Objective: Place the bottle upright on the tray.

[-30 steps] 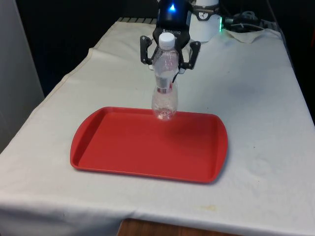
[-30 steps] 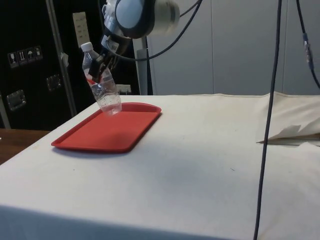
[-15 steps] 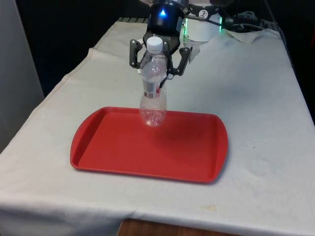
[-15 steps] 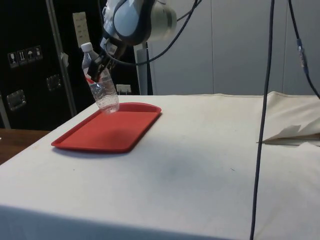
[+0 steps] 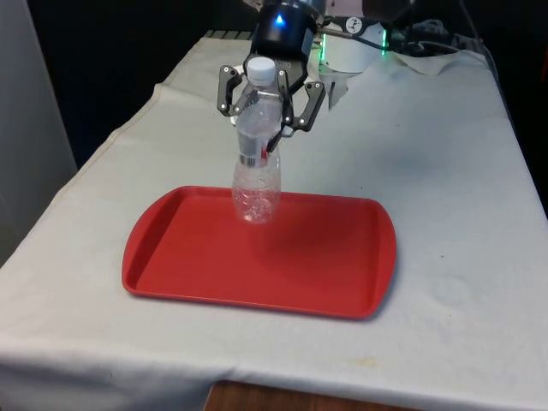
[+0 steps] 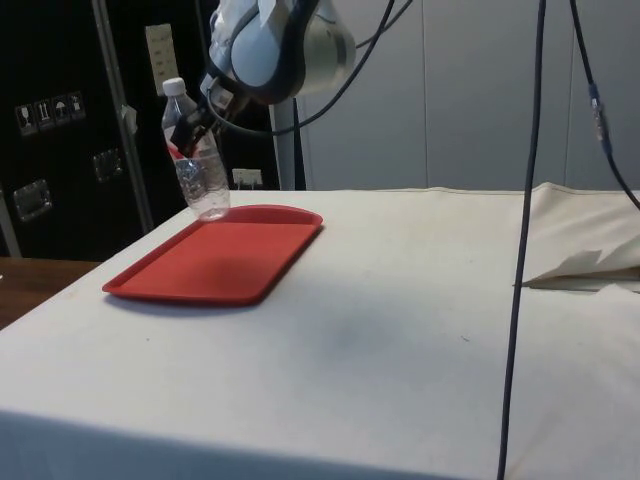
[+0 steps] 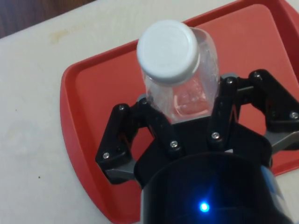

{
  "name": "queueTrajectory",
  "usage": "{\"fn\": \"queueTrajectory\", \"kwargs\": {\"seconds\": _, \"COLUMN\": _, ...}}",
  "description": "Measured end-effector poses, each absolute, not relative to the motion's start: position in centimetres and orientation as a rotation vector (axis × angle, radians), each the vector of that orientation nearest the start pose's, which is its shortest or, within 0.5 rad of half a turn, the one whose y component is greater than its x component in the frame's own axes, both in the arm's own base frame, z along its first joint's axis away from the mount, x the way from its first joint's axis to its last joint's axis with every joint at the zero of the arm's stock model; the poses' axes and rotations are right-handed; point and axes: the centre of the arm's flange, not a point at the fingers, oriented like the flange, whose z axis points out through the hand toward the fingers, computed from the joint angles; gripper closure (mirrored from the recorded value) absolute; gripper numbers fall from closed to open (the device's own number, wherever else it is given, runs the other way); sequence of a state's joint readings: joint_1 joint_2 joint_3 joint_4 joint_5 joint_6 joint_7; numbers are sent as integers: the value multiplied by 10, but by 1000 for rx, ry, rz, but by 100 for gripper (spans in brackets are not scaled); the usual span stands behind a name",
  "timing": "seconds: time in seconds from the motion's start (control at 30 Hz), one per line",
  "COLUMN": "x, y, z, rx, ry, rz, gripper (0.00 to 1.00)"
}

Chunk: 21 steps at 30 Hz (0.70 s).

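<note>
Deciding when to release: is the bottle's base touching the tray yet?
Cannot tell. In the side view the bottle, held by the gripper, has its base level with the tray's far rim, hiding any gap.

End effector (image 5: 267, 107): black two-finger unit, linkage-style, each side built from angular black links pinned with small silver screws/rivets at the joints; grey metal tabs show at the outer link bases in the wrist view. Fingers (image 7: 225, 105) are black, narrow, bar-shaped. Links mount to a round, glossy black cylindrical body. Above it in the side view, arm housing (image 6: 275, 45) is rounded, white shell with a grey circular joint cap and dark seam. Thin black cables (image 6: 345, 70) run off the arm in a loose arc.
</note>
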<state>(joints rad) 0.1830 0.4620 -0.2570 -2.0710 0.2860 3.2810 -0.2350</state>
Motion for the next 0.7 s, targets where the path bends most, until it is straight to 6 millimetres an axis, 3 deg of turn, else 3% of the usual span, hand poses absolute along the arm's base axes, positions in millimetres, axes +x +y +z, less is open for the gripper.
{"fn": "queueTrajectory", "kwargs": {"seconds": 0.7, "x": 630, "y": -63, "z": 302, "rx": -3032, "ry": 120, "rz": -1280, "gripper": 65}}
